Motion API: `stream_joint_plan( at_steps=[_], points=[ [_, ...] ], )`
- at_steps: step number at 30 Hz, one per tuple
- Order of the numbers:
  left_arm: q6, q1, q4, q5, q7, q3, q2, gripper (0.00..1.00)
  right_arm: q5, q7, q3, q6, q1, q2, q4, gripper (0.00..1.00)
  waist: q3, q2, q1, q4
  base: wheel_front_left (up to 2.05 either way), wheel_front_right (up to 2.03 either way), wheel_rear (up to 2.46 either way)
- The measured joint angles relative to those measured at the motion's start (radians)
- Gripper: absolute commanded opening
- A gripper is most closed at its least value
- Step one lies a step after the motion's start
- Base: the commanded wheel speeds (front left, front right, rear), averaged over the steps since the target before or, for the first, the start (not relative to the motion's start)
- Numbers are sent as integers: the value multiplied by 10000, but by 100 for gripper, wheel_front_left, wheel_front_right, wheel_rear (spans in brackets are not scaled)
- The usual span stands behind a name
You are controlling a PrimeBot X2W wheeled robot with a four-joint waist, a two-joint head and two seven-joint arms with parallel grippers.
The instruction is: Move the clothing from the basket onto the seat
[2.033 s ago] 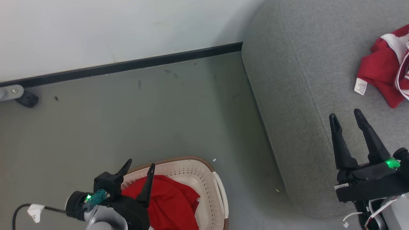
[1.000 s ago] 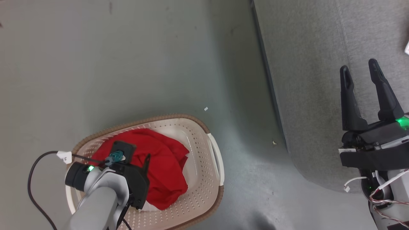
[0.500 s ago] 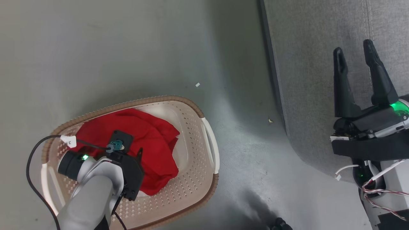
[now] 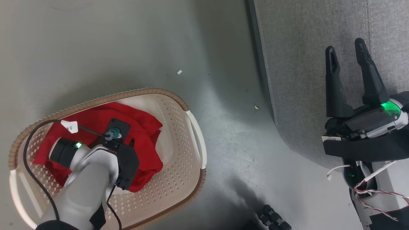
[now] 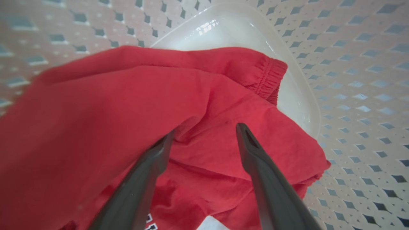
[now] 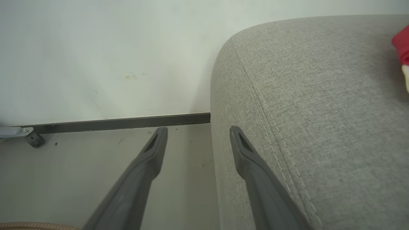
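Note:
Red clothing (image 4: 143, 127) lies crumpled in the cream basket (image 4: 182, 172) on the floor at the lower left. My left arm reaches straight down into the basket and its wrist covers the fingers in the head view. In the left wrist view the left gripper (image 5: 205, 130) is open, its tips down at the red clothing (image 5: 111, 105) with a raised fold between them. White print shows at that view's bottom edge. My right gripper (image 4: 345, 45) stands open and empty over the edge of the grey seat (image 4: 303, 64). Another red garment (image 6: 402, 44) lies on the seat (image 6: 319, 111).
Grey floor runs between the basket and the seat, with small pale scraps (image 4: 179, 72) on it. A white wall with a dark baseboard (image 6: 121, 123) and a caster wheel (image 6: 33, 140) lie beyond. A black part of my base (image 4: 271, 220) shows at the bottom.
The head camera has tilted down and the whole picture has shifted. My left gripper has turned downward and sunk into the basket onto the red clothing. The right gripper stays open.

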Motion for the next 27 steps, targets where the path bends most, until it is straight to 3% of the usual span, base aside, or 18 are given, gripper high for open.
stream_joint_plan(
  at_steps=[13, 23, 24, 25, 26, 27],
  points=[
    [389, -524, 1306, 700, 744, -600, 132, 100, -69, -73, 305, 2, -210, 90, -90, 100, 477, -2, 0, -459, 0, 0, 0],
    [669, -678, 1425, 819, 1373, -675, 301, 100, -65, -75, 416, 2, -398, 174, 31, 100, 536, -1, 0, -585, 0, 0, 0],
    [667, -686, 1430, 815, 1396, -662, 303, 78, -65, -75, 420, 2, -397, 174, 50, 100, 533, -1, 0, -593, 0, 0, 0],
    [667, -675, 1430, 811, 1377, -650, 305, 35, -63, -75, 418, 2, -397, 174, 58, 100, 527, -1, 0, -596, 0, 0, 0],
    [665, -661, 1440, 800, 1331, -642, 313, 0, -63, -75, 416, 2, -397, 174, 71, 100, 520, -1, 0, -596, 0, 0, 0],
    [660, -650, 1453, 767, 1310, -627, 320, 0, -63, -75, 416, 2, -397, 174, 90, 100, 513, -1, 0, -594, 0, 0, 0]
  ],
)
